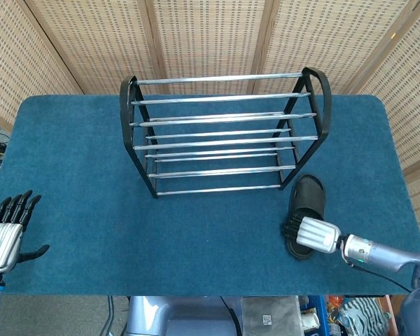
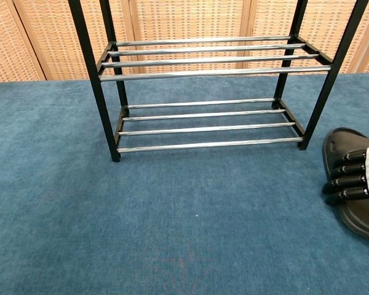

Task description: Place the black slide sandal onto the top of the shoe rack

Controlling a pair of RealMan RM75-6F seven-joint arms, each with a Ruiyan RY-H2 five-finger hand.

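Nothing placed yet — black slide sandal on the worktop at 4 o'clock of the shoe rack, right robot hand fingers curled over it, grip unconfirmed — lift remains.

one sandal, one shoe rack, two hands

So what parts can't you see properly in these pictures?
- Whether the right robot hand really grips the black slide sandal: its fingertips are hidden in both views.
- The sandal's heel end: cut off by the right edge in the chest view.
- The shoe rack top: cut off by the chest view's upper edge.
- The left robot hand: missing from the chest view.
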